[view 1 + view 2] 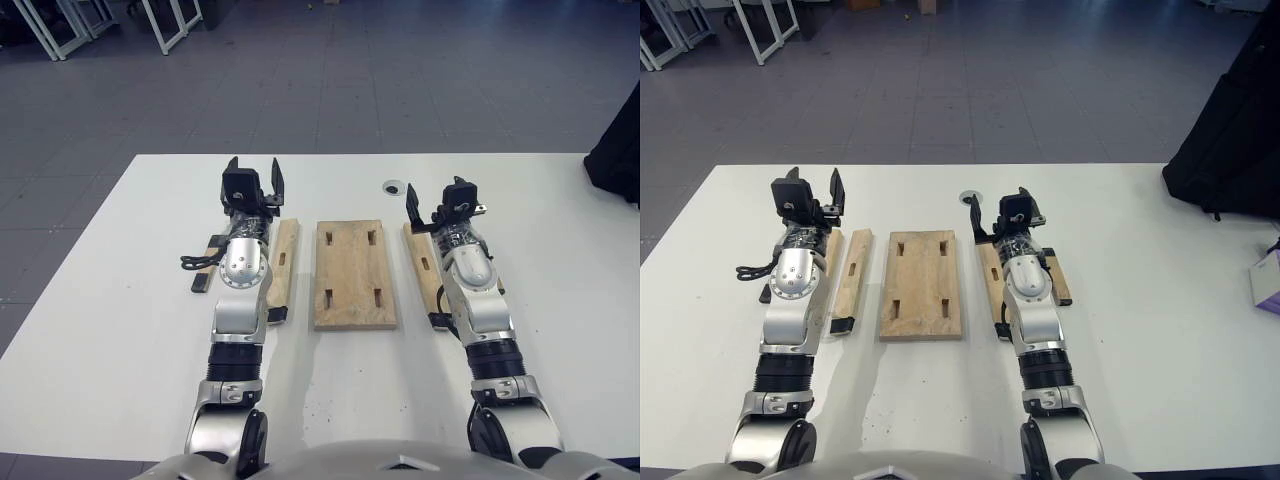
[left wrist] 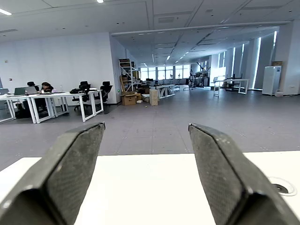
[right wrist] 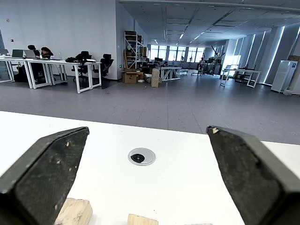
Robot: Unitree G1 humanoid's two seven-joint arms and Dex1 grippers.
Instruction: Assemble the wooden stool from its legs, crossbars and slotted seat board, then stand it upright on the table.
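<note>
**Both arms stretched out over the stool parts, end effectors spread and empty**

The left end effector [image 1: 255, 170] has its two fingers [image 2: 70, 173] spread well apart with nothing between them. It points straight away from the robot, low over the white desk [image 1: 110, 300], just past the far ends of the wood. The left forearm runs straight out behind it and lies over the parts on that side. The right end effector [image 1: 437, 197] is likewise spread, its fingers [image 3: 255, 180] wide and holding nothing. It is aimed the same way, and the right forearm is extended parallel to the left one. Just ahead of it and slightly inward, a round cable port [image 1: 394, 186] is set into the desk.

Along the inner side of the left arm lies the left bar [image 1: 285, 262], a pale strip of wood with a slot in it and a black tip at its near end. Its long axis runs away from the robot. A further left piece [image 1: 213, 247] shows on the arm's outer side, mostly covered. A black cable [image 1: 193, 263] loops off the wrist there.

The right bar [image 1: 424, 262] lies along the inner side of the right arm, also slotted and also lengthwise away from the robot. An outer right strip [image 1: 1061, 282] peeks out on that arm's far side.

Between the arms, apart from both bars, the seat board [image 1: 352, 275] lies flat on the desk. Its four slots face up and its long axis runs away from the robot. It is not joined to any other part.
</note>
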